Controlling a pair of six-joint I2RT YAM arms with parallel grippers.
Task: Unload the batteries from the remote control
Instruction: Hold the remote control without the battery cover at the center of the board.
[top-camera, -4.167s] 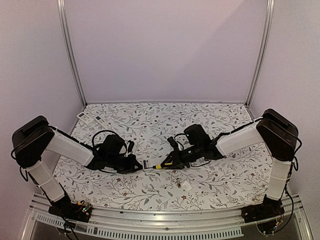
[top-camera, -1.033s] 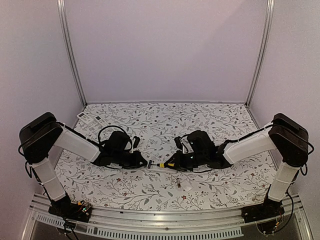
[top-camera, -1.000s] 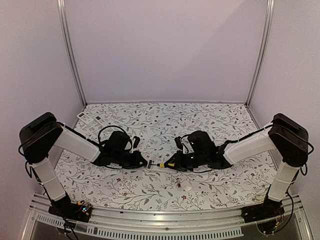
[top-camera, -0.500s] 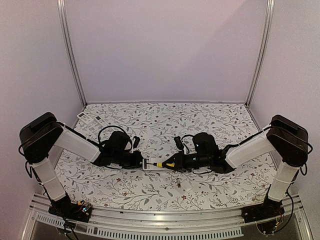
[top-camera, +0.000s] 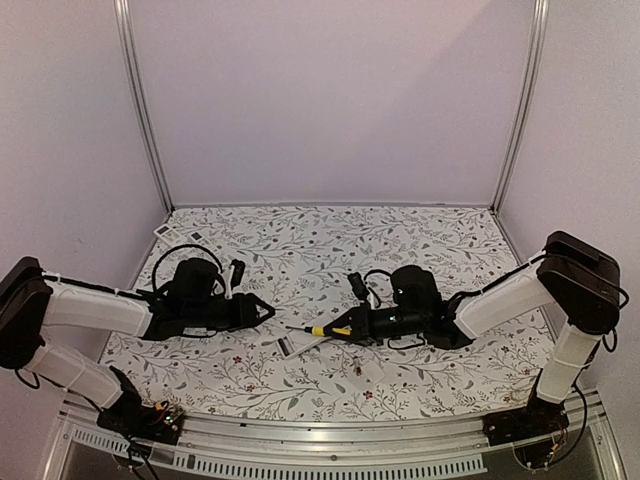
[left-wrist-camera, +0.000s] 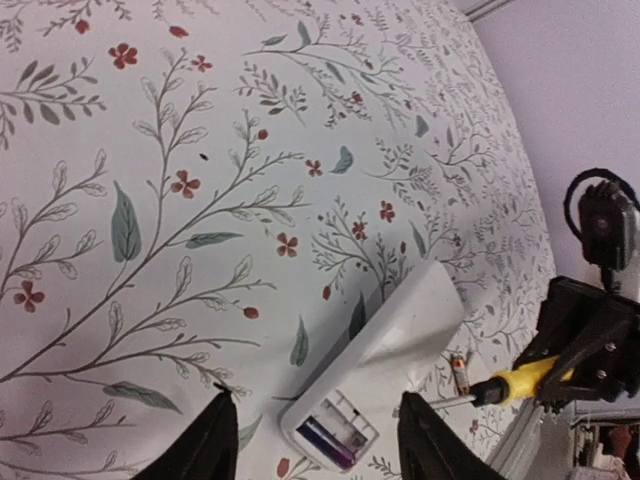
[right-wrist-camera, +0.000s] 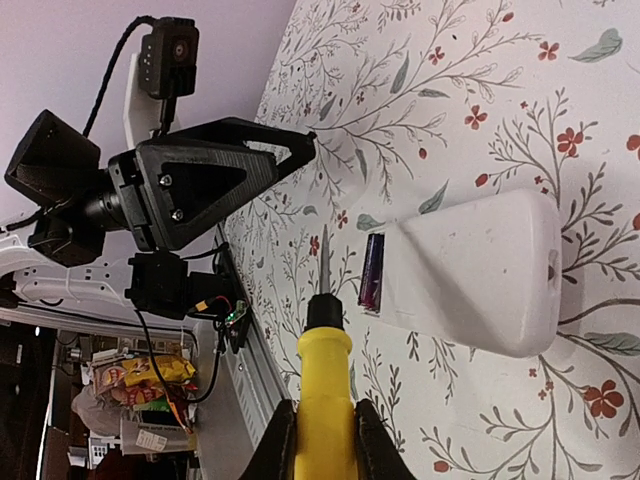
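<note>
My worry at this point was the remote control (top-camera: 300, 343). It lay loose on the table (top-camera: 420, 240) between the arms, its compartment end toward the left gripper (top-camera: 266, 310). That gripper's fingers stood apart and held nothing, near the remote but clear of it. The right gripper (top-camera: 352, 324) was clamped on the yellow handle of the screwdriver (top-camera: 322, 329), whose tip sat just beside the open compartment; I could not tell whether it touched. With nothing bracing the remote, I judged that a prying push would slide or spin the body rather than lever a cell out. A slipping tip could also skid off the plastic or flick a battery away across the table. I counted one remote at centre and one screwdriver. One dark purple cell (left-wrist-camera: 325, 440) showed inside the compartment, and any second cell there was hidden. One small reddish cell (left-wrist-camera: 459, 372) lay loose just beside one white cover plate (top-camera: 373, 371) near the front edge.
</note>
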